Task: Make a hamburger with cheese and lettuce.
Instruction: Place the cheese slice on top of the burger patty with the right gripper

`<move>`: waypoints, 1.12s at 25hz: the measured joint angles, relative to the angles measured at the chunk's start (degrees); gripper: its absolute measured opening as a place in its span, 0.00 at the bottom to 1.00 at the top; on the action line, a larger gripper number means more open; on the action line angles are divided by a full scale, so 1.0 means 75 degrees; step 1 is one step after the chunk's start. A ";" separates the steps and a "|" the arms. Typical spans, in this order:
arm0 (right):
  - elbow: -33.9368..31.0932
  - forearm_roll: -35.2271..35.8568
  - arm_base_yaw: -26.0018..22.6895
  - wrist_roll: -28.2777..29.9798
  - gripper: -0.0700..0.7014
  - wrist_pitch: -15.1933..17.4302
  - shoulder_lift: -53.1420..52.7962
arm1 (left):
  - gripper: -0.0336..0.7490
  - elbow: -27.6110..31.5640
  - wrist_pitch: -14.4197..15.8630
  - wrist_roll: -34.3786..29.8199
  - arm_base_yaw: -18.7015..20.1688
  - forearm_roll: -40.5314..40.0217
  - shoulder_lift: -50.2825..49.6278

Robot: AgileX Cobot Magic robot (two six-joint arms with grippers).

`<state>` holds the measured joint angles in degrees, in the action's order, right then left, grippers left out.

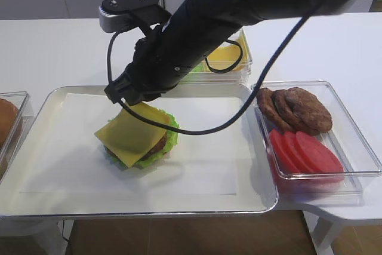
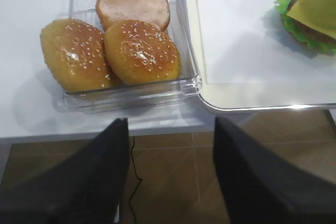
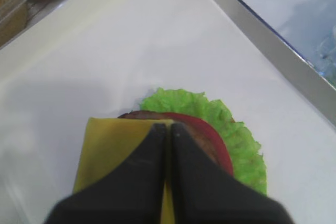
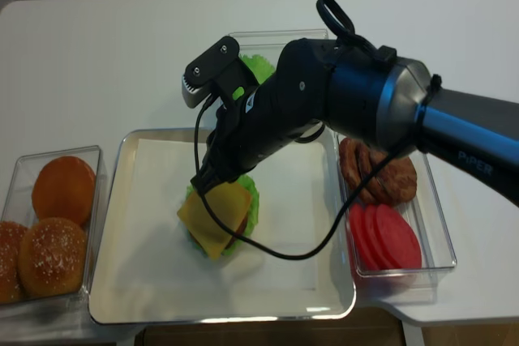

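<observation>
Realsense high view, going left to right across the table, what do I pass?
Bun container → metal tray → cheese on the hamburger → container of patties and tomato slices.

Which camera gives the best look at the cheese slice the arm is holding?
The exterior high view: the cheese shows almost whole, tilted over the lettuce. The realsense view shows it smaller. In the right wrist view the right gripper hides much of it. The left wrist view catches only a corner.
</observation>
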<state>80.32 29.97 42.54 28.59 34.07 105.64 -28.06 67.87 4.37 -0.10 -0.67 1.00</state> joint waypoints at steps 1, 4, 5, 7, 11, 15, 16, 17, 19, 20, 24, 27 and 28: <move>0.0000 0.0000 0.0000 0.0022 0.10 0.0000 0.0012 | 0.53 0.0000 0.0000 0.0000 0.0000 0.0000 0.0000; 0.0000 0.0000 0.0000 0.0155 0.10 -0.0032 0.0057 | 0.53 0.0000 0.0000 0.0000 0.0000 0.0000 0.0000; 0.0000 0.0000 0.0000 0.0184 0.10 -0.0030 0.0075 | 0.53 0.0000 0.0000 0.0000 0.0000 0.0000 0.0000; 0.0000 0.0000 0.0000 0.0198 0.10 -0.0042 0.0075 | 0.53 0.0000 0.0000 0.0000 0.0000 0.0000 0.0000; 0.0000 0.0000 0.0000 0.0214 0.10 -0.0060 0.0075 | 0.53 0.0000 0.0000 0.0000 0.0000 0.0000 0.0000; 0.0000 0.0000 0.0000 0.0214 0.11 -0.0143 0.0075 | 0.53 0.0000 0.0000 0.0000 0.0000 0.0000 0.0000; 0.0000 0.0000 0.0000 0.0214 0.12 -0.0183 0.0075 | 0.53 0.0000 0.0000 0.0000 0.0000 0.0000 0.0000; 0.0000 0.0000 0.0000 0.0214 0.13 -0.0213 0.0075 | 0.53 0.0000 0.0000 0.0000 0.0000 0.0000 0.0000; 0.0000 0.0000 0.0000 0.0214 0.16 -0.0213 0.0075 | 0.53 0.0000 0.0000 0.0000 0.0000 0.0000 0.0000; 0.0000 0.0000 0.0000 0.0214 0.18 -0.0213 0.0075 | 0.53 0.0000 0.0000 0.0000 0.0000 0.0000 0.0000; 0.0000 0.0000 0.0000 0.0214 0.23 -0.0213 0.0075 | 0.53 0.0000 0.0000 0.0000 0.0000 0.0000 0.0000; 0.0000 0.0000 0.0000 0.0214 0.28 -0.0247 0.0075 | 0.53 0.0000 0.0000 0.0000 0.0000 0.0000 0.0000; 0.0000 0.0000 0.0000 0.0214 0.31 -0.0265 0.0075 | 0.53 0.0000 0.0000 0.0000 0.0000 0.0000 0.0000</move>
<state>80.32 29.97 42.54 30.19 32.08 106.21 -28.06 67.87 4.37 -0.10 -0.67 1.00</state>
